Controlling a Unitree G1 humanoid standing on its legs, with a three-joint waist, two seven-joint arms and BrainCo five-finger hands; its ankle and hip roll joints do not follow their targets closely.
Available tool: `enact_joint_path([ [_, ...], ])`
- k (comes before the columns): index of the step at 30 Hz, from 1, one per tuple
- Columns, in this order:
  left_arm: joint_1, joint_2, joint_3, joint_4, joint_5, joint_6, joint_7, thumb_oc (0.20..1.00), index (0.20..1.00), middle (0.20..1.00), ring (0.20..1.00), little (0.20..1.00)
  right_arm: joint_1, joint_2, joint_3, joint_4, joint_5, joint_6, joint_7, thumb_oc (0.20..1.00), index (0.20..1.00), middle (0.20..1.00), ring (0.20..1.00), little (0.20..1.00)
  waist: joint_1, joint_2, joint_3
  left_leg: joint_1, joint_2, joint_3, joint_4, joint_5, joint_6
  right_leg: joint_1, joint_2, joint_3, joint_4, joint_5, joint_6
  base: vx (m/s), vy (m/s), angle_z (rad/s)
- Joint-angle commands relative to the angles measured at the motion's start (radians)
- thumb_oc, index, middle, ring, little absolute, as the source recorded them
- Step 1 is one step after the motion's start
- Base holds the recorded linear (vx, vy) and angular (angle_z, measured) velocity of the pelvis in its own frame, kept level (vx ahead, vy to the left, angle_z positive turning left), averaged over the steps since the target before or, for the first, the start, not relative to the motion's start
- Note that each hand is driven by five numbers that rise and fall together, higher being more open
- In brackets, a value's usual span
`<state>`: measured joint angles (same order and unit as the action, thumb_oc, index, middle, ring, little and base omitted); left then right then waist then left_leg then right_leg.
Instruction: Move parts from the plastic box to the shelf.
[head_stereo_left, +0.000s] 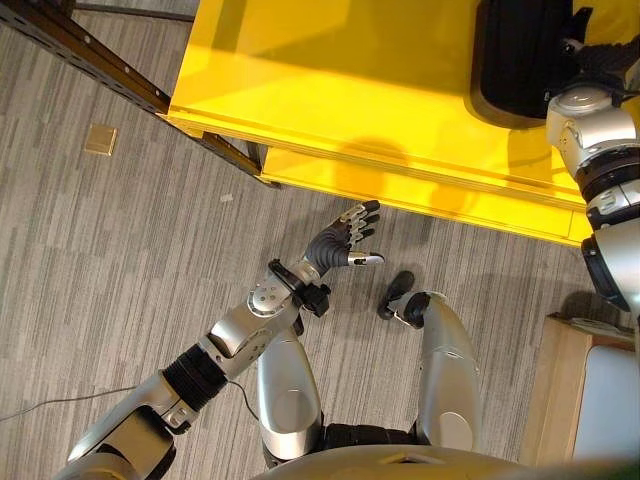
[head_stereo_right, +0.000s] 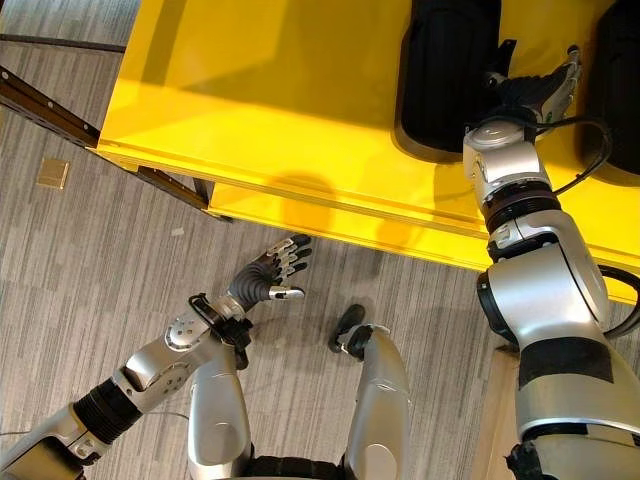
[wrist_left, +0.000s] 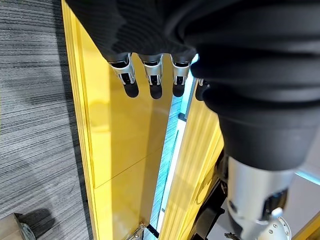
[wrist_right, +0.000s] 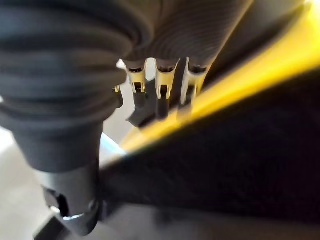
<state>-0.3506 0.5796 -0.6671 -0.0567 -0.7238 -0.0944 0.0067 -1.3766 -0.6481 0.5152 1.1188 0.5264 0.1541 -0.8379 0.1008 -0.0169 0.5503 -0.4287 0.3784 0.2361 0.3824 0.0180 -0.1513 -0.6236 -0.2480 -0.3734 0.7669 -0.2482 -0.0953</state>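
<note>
A small tan square plate (head_stereo_left: 100, 139) lies on the grey striped carpet (head_stereo_left: 90, 260), near a dark metal rail (head_stereo_left: 90, 62).

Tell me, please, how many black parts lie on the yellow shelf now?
2. One black part lies on the yellow shelf just beside the right hand. A second black part lies at the right edge of the right eye view, cut off. More may lie outside the views.
</note>
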Motion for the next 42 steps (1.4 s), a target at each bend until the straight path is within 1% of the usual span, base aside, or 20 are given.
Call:
enact_joint_path([
  [1, 0.028, -0.006, -0.008, -0.138, 0.020, -0.065, 0.012, 1.000, 1.000, 1.000, 1.000, 1.000, -0.086, -0.052, -0.029, -0.059, -0.079, -0.228, -0.099, 1.000, 1.000, 1.000, 1.000, 1.000, 0.004, 0.041, -0.030, 0.003, -0.033, 0.043, 0.031, -0.057, 0.044, 0.076, 0.076, 0.062, -0.007, -0.043, 0.094, -0.01, 0.058, -0.02],
  [5, 0.050, -0.013, 0.009, -0.152, 0.040, -0.074, 0.045, 1.000, 1.000, 1.000, 1.000, 1.000, -0.032, -0.054, -0.105, -0.209, -0.193, -0.335, -0.115, 1.000, 1.000, 1.000, 1.000, 1.000, -0.008, 0.045, -0.030, 0.035, -0.042, 0.051, 0.012, -0.058, 0.043, 0.103, 0.080, 0.070, -0.041, -0.035, 0.101, -0.01, 0.052, -0.03],
  [8, 0.068, -0.022, 0.024, -0.157, 0.054, -0.075, 0.034, 1.000, 1.000, 1.000, 1.000, 1.000, 0.014, -0.049, -0.145, -0.371, -0.276, -0.344, -0.123, 1.000, 1.000, 1.000, 1.000, 1.000, -0.018, 0.047, -0.030, 0.060, -0.048, 0.062, 0.001, -0.060, 0.045, 0.123, 0.079, 0.078, -0.063, -0.028, 0.107, -0.01, 0.046, -0.06],
  [12, 0.102, -0.036, 0.047, -0.161, 0.077, -0.087, 0.008, 1.000, 1.000, 1.000, 1.000, 1.000, 0.097, -0.042, -0.203, -0.603, -0.375, -0.298, -0.082, 1.000, 1.000, 1.000, 1.000, 1.000, -0.037, 0.052, -0.030, 0.096, -0.059, 0.071, -0.008, -0.066, 0.048, 0.156, 0.083, 0.095, -0.098, -0.020, 0.111, 0.00, 0.063, 0.00],
  [15, 0.124, -0.045, 0.059, -0.166, 0.088, -0.101, -0.005, 1.000, 1.000, 1.000, 1.000, 1.000, 0.156, -0.044, -0.231, -0.743, -0.400, -0.259, -0.021, 1.000, 1.000, 1.000, 1.000, 1.000, -0.051, 0.055, -0.030, 0.119, -0.063, 0.078, -0.013, -0.064, 0.047, 0.177, 0.087, 0.105, -0.125, -0.012, 0.114, 0.01, 0.075, -0.09],
  [19, 0.155, -0.060, 0.094, -0.168, 0.100, -0.108, -0.018, 1.000, 1.000, 1.000, 1.000, 1.000, 0.331, -0.059, -0.268, -0.958, -0.472, -0.180, 0.153, 1.000, 1.000, 1.000, 1.000, 1.000, -0.090, 0.051, -0.030, 0.156, -0.067, 0.094, -0.033, -0.058, 0.046, 0.206, 0.094, 0.128, -0.173, 0.006, 0.121, 0.01, 0.097, -0.10],
  [20, 0.162, -0.063, 0.101, -0.167, 0.104, -0.110, -0.018, 1.000, 1.000, 1.000, 1.000, 1.000, 0.380, -0.064, -0.271, -0.998, -0.467, -0.171, 0.170, 1.000, 1.000, 1.000, 1.000, 1.000, -0.099, 0.049, -0.031, 0.162, -0.066, 0.100, -0.038, -0.057, 0.046, 0.210, 0.095, 0.133, -0.182, 0.010, 0.121, 0.00, 0.107, -0.11],
  [23, 0.192, -0.069, 0.131, -0.165, 0.108, -0.128, -0.012, 1.000, 1.000, 1.000, 1.000, 1.000, 0.579, -0.083, -0.287, -1.114, -0.490, -0.187, 0.246, 1.000, 1.000, 1.000, 1.000, 1.000, -0.139, 0.037, -0.031, 0.188, -0.062, 0.125, -0.054, -0.055, 0.048, 0.224, 0.098, 0.149, -0.216, 0.025, 0.126, -0.01, 0.118, -0.13],
  [25, 0.199, -0.069, 0.152, -0.154, 0.104, -0.145, -0.011, 1.000, 1.000, 1.000, 1.000, 1.000, 0.714, -0.117, -0.305, -1.188, -0.562, -0.236, 0.308, 1.000, 1.000, 1.000, 1.000, 1.000, -0.171, 0.031, -0.031, 0.203, -0.059, 0.145, -0.063, -0.058, 0.051, 0.231, 0.099, 0.160, -0.237, 0.035, 0.131, -0.02, 0.112, -0.20],
  [26, 0.200, -0.068, 0.153, -0.151, 0.107, -0.150, -0.011, 1.000, 1.000, 1.000, 1.000, 1.000, 0.747, -0.128, -0.307, -1.213, -0.577, -0.248, 0.317, 1.000, 1.000, 1.000, 1.000, 1.000, -0.177, 0.029, -0.031, 0.207, -0.058, 0.150, -0.066, -0.059, 0.051, 0.233, 0.099, 0.162, -0.242, 0.038, 0.132, -0.03, 0.125, -0.35],
  [27, 0.203, -0.059, 0.165, -0.142, 0.119, -0.175, 0.014, 1.000, 1.000, 1.000, 1.000, 1.000, 0.858, -0.183, -0.295, -1.303, -0.690, -0.309, 0.355, 1.000, 1.000, 1.000, 1.000, 1.000, -0.207, 0.024, -0.032, 0.216, -0.053, 0.164, -0.067, -0.058, 0.051, 0.238, 0.105, 0.173, -0.259, 0.046, 0.135, -0.03, 0.104, -0.33],
  [28, 0.206, -0.053, 0.169, -0.139, 0.109, -0.188, 0.027, 1.000, 1.000, 1.000, 1.000, 1.000, 0.893, -0.207, -0.290, -1.332, -0.732, -0.334, 0.376, 1.000, 1.000, 1.000, 1.000, 1.000, -0.215, 0.022, -0.033, 0.222, -0.051, 0.170, -0.068, -0.059, 0.052, 0.243, 0.107, 0.176, -0.267, 0.049, 0.136, -0.02, 0.088, -0.30],
  [29, 0.207, -0.054, 0.168, -0.139, 0.108, -0.189, 0.027, 1.000, 1.000, 1.000, 1.000, 1.000, 0.896, -0.207, -0.292, -1.334, -0.733, -0.335, 0.376, 1.000, 1.000, 1.000, 1.000, 1.000, -0.214, 0.022, -0.034, 0.222, -0.051, 0.171, -0.068, -0.059, 0.052, 0.243, 0.108, 0.176, -0.268, 0.049, 0.137, -0.02, 0.032, -0.19],
  [30, 0.209, -0.045, 0.172, -0.133, 0.096, -0.204, 0.033, 1.000, 1.000, 1.000, 1.000, 1.000, 0.918, -0.237, -0.279, -1.357, -0.789, -0.371, 0.399, 1.000, 1.000, 1.000, 1.000, 1.000, -0.220, 0.019, -0.035, 0.227, -0.051, 0.176, -0.067, -0.061, 0.054, 0.248, 0.108, 0.178, -0.277, 0.052, 0.139, -0.02, 0.016, -0.23],
  [32, 0.218, -0.037, 0.174, -0.122, 0.024, -0.220, 0.006, 1.000, 1.000, 1.000, 1.000, 1.000, 0.953, -0.287, -0.259, -1.389, -0.813, -0.414, 0.375, 1.000, 1.000, 1.000, 1.000, 1.000, -0.225, 0.016, -0.039, 0.232, -0.050, 0.180, -0.068, -0.063, 0.054, 0.257, 0.112, 0.179, -0.290, 0.056, 0.141, -0.03, 0.005, -0.19],
  [33, 0.234, -0.035, 0.180, -0.116, 0.021, -0.235, -0.018, 1.000, 1.000, 1.000, 1.000, 1.000, 0.979, -0.306, -0.249, -1.412, -0.872, -0.449, 0.355, 1.000, 1.000, 1.000, 1.000, 1.000, -0.227, 0.012, -0.041, 0.237, -0.049, 0.184, -0.066, -0.062, 0.054, 0.269, 0.115, 0.178, -0.309, 0.061, 0.144, -0.03, -0.015, -0.08],
  [36, 0.241, -0.031, 0.173, -0.108, 0.051, -0.244, -0.033, 1.000, 1.000, 1.000, 1.000, 1.000, 0.973, -0.332, -0.212, -1.400, -0.892, -0.485, 0.322, 1.000, 1.000, 1.000, 1.000, 1.000, -0.221, 0.008, -0.044, 0.241, -0.048, 0.185, -0.065, -0.069, 0.058, 0.282, 0.117, 0.176, -0.326, 0.067, 0.144, -0.01, -0.007, -0.02],
  [38, 0.251, -0.030, 0.162, -0.103, 0.056, -0.258, -0.026, 1.000, 1.000, 1.000, 1.000, 1.000, 0.945, -0.348, -0.162, -1.388, -0.962, -0.519, 0.303, 1.000, 1.000, 1.000, 1.000, 1.000, -0.210, 0.007, -0.045, 0.243, -0.051, 0.184, -0.061, -0.078, 0.065, 0.293, 0.116, 0.173, -0.340, 0.072, 0.146, 0.00, 0.000, 0.00],
  [40, 0.247, -0.029, 0.156, -0.098, 0.050, -0.255, -0.030, 1.000, 1.000, 1.000, 1.000, 1.000, 0.915, -0.357, -0.130, -1.380, -0.966, -0.525, 0.303, 1.000, 1.000, 1.000, 1.000, 1.000, -0.202, 0.007, -0.045, 0.242, -0.053, 0.179, -0.059, -0.082, 0.067, 0.298, 0.117, 0.172, -0.345, 0.074, 0.146, 0.00, 0.000, 0.00],
  [42, 0.236, -0.016, 0.141, -0.079, 0.055, -0.254, -0.044, 1.000, 1.000, 1.000, 1.000, 1.000, 0.815, -0.371, -0.046, -1.348, -1.004, -0.508, 0.372, 1.000, 1.000, 1.000, 1.000, 1.000, -0.179, 0.010, -0.042, 0.237, -0.063, 0.165, -0.057, -0.090, 0.072, 0.306, 0.115, 0.168, -0.347, 0.073, 0.147, -0.01, -0.010, 0.02],
])
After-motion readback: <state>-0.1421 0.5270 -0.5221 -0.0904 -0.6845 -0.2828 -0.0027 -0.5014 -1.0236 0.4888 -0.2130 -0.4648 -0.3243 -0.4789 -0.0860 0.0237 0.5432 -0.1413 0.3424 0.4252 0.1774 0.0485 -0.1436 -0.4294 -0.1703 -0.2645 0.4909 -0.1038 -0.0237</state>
